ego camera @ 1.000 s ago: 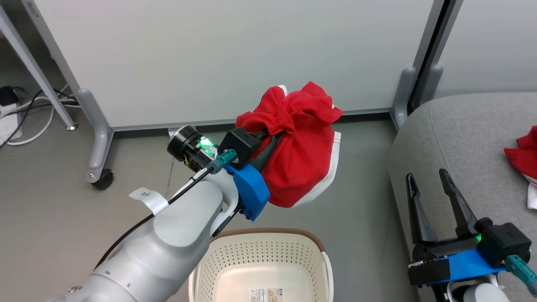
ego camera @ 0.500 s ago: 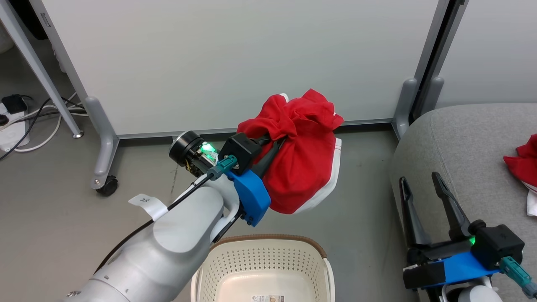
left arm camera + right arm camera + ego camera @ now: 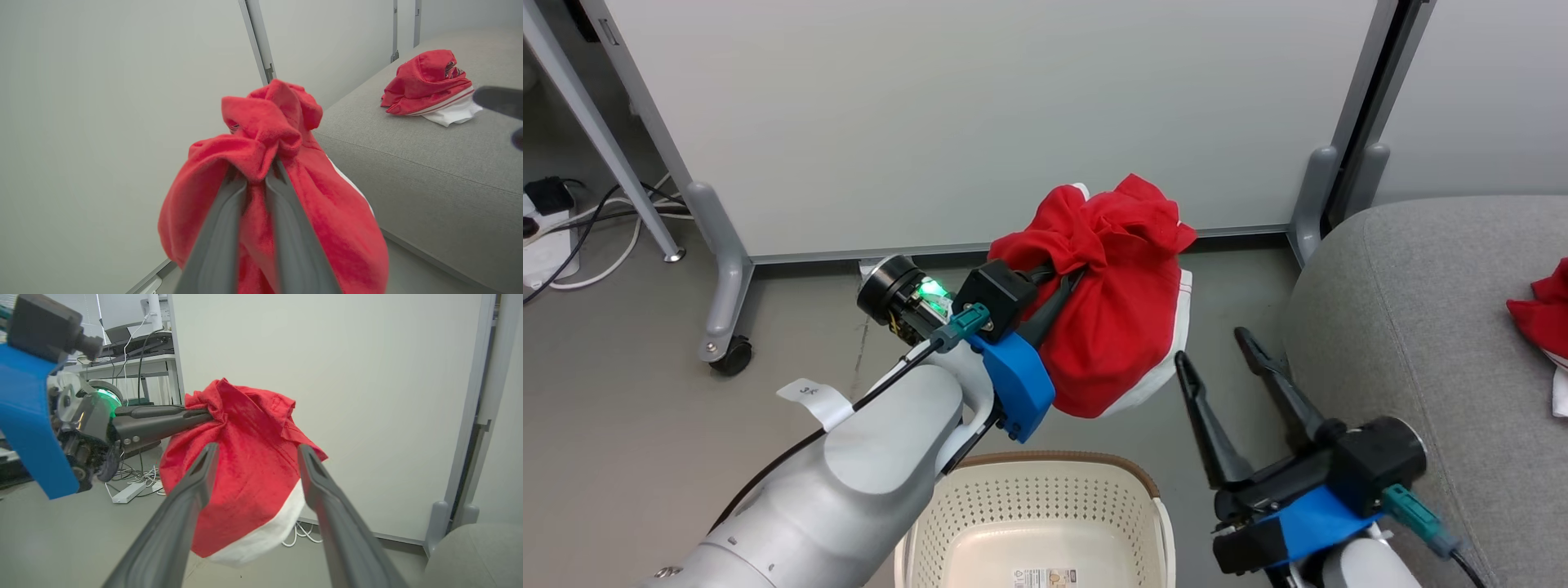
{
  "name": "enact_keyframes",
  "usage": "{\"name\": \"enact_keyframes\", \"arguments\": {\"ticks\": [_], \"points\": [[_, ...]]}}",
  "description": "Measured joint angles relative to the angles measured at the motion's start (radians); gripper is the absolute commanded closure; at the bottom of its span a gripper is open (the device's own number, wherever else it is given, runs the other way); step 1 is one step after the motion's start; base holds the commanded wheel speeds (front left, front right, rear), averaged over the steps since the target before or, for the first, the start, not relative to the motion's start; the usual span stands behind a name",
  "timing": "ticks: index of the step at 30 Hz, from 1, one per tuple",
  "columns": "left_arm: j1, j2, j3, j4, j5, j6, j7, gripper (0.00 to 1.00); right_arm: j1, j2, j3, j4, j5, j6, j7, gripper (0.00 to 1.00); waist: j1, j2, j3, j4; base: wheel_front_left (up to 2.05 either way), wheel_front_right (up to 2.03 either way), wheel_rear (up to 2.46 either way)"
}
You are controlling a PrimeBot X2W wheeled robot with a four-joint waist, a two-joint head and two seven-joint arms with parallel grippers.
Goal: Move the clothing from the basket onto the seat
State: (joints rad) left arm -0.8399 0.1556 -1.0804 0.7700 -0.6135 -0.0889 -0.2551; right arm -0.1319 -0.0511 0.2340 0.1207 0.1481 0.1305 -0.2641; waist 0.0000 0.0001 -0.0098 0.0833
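The seat (image 3: 1421, 327) bears one red garment (image 3: 1539, 314); the basket (image 3: 1054, 459) beside the seat looks empty. The second garment (image 3: 1115, 318) hangs bunched short of the seat, its gathered top pinched by the left gripper (image 3: 1072, 278) for carrying; the right gripper (image 3: 1211, 346), spread wide and empty, sits between that garment and the seat.

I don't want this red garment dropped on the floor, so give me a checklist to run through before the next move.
1. Left tool shut on the held garment: ok.
2. Held garment lifted out of the basket: ok.
3. Held garment above the seat: not ok, it hangs over the floor.
4. Right tool clear of the cloth: cannot tell; it is open, with its tips close by the white hem.
5. Bare landing room on the seat beside the other garment: ok.
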Motion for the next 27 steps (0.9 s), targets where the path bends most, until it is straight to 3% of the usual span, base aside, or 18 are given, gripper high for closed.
{"name": "enact_keyframes", "arguments": {"ticks": [11,27], "points": [[-0.009,-0.006,-0.007,-0.008,-0.001,0.001,0.003,1.00,-0.125,-0.017,0.174,0.128,-0.051,0.000,0.000,0.00,0.0000,0.0000,0.023,0.009,0.00,0.00,0.00],[-0.051,-0.038,-0.023,-0.025,0.002,0.009,0.002,1.00,-0.307,-0.006,0.210,0.361,-0.222,0.000,0.000,0.00,0.0001,0.0000,0.084,0.033,0.00,0.00,0.00]]}}
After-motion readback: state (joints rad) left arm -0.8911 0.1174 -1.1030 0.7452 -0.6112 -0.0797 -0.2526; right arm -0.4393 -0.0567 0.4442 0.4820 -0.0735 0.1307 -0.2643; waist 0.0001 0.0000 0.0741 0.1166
